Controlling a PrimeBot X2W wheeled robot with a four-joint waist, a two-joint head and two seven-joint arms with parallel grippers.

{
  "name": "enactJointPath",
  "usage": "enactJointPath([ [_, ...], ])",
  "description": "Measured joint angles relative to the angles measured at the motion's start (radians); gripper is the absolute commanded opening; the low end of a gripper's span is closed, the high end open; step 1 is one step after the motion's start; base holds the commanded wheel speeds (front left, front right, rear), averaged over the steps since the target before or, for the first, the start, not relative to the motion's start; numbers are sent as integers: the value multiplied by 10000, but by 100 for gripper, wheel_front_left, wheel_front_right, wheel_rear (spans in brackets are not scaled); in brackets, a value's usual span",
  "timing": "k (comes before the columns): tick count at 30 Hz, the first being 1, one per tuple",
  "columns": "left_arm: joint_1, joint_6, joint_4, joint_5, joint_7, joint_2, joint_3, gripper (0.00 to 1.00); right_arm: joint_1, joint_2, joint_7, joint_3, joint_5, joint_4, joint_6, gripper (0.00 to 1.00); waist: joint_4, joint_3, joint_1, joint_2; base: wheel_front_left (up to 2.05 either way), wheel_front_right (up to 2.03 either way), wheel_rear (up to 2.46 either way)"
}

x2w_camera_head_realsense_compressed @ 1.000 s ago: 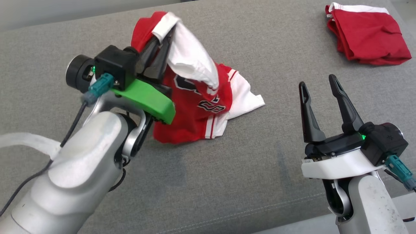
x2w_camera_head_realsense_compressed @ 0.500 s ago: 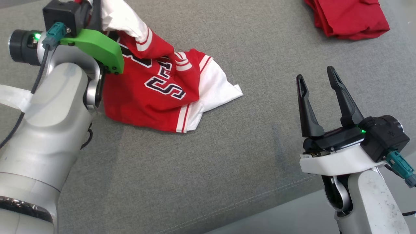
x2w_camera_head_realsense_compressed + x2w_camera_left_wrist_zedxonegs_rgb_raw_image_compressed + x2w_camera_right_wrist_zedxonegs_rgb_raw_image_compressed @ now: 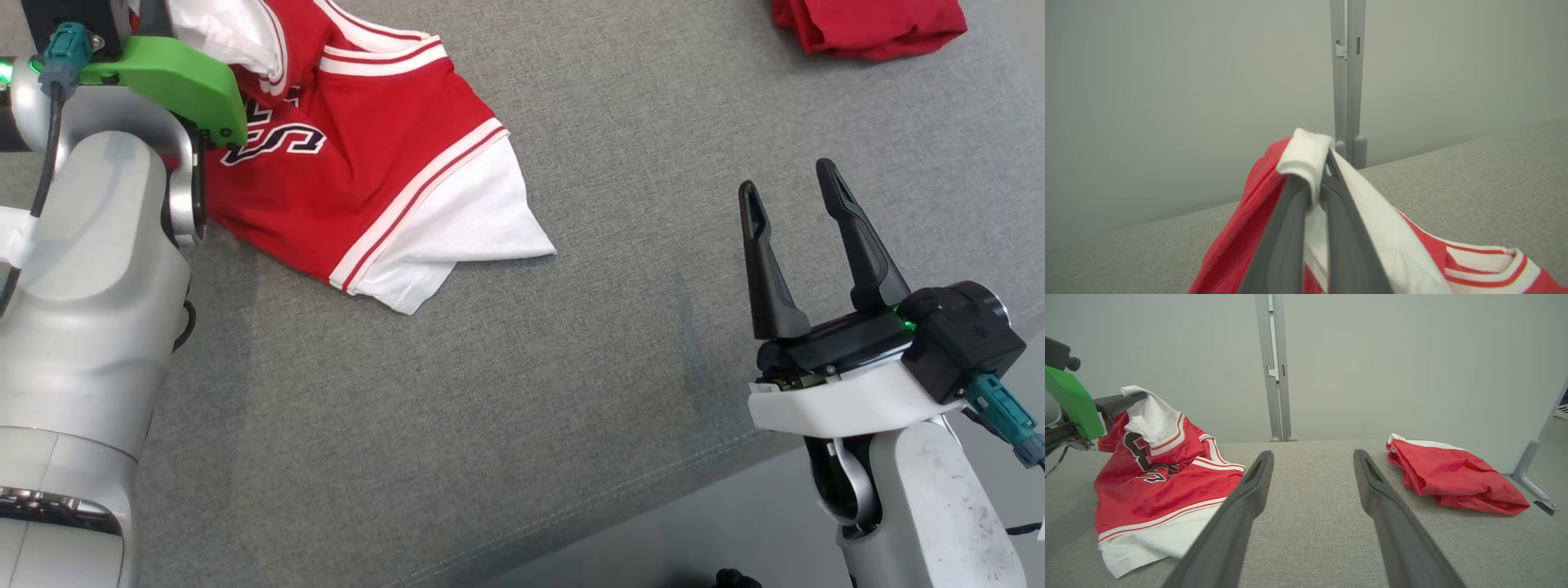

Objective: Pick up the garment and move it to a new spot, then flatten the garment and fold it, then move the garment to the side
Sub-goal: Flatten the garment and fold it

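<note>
The garment (image 3: 367, 163) is a red jersey with white trim and dark lettering. One white edge of it is raised off the grey cushion (image 3: 531, 367), and its lower hem and white sleeve still lie on the fabric. My left gripper (image 3: 1318, 167) is shut on that white edge, and from the right wrist view its dark fingers (image 3: 1126, 400) pinch the cloth (image 3: 1167, 486) at the far left. The green wrist mount (image 3: 163, 73) sits at the top left of the head view. My right gripper (image 3: 785, 180) stands open and empty to the right of the garment, apart from it.
A second red garment (image 3: 873, 24) lies bunched at the far right of the cushion (image 3: 1453, 473). A grey post (image 3: 1274, 367) and a pale wall stand behind. The cushion's front edge runs just below my right gripper, with bare floor beyond.
The head camera has shifted. My left gripper has brought the garment's white edge lower and to the left, and the jersey has spread out from a heap. The right gripper has stayed put.
</note>
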Motion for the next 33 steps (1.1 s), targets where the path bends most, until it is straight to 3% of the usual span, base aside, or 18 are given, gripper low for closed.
enactJointPath([
  [8,9,-309,115,347,0,-389,408,100,-139,2,-27,-27,13,192,0,100,388,-80,0,0,0,0,0],
  [19,1271,-1444,420,593,-2,-1129,-13,100,-36,4,205,-236,284,1553,-2,100,1220,-927,-1,0,0,0,0],
  [24,2619,-1542,-512,591,-2,-1338,86,100,9,8,221,-387,382,2431,0,100,1790,-1429,-2,0,0,0,0],
  [33,5488,-1298,-3256,909,-2,-1331,617,100,-291,6,454,-917,384,4171,0,100,2921,-2150,-1,0,0,0,0],
])
